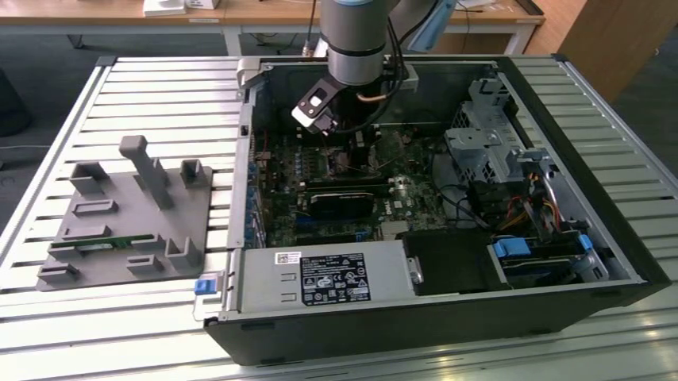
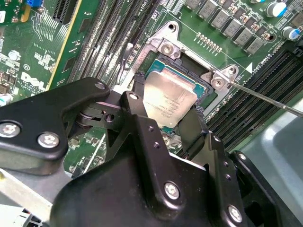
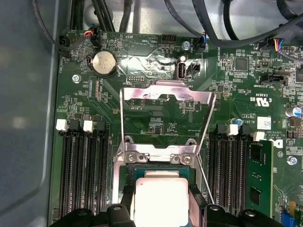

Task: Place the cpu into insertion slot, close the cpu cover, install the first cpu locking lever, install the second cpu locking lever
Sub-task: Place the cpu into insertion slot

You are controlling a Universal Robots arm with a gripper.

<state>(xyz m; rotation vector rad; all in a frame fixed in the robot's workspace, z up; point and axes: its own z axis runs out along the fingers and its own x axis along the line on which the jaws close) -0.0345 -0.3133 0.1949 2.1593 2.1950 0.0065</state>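
My gripper is down inside the open computer case, over the green motherboard. Its two black fingers sit against opposite edges of the cpu, a flat square chip with a dull silver top. The cpu rests in or just over the insertion slot, whose dark frame shows around it. The cpu cover, a silvery frame plate, stands swung open to the right of the slot. A thin wire locking lever sticks out beside the slot, unlatched.
Long black memory slots flank the socket on both sides. Black cables hang along the right side of the board. A power supply and a drive cage fill the case. A grey fixture plate lies on the slatted table outside the case.
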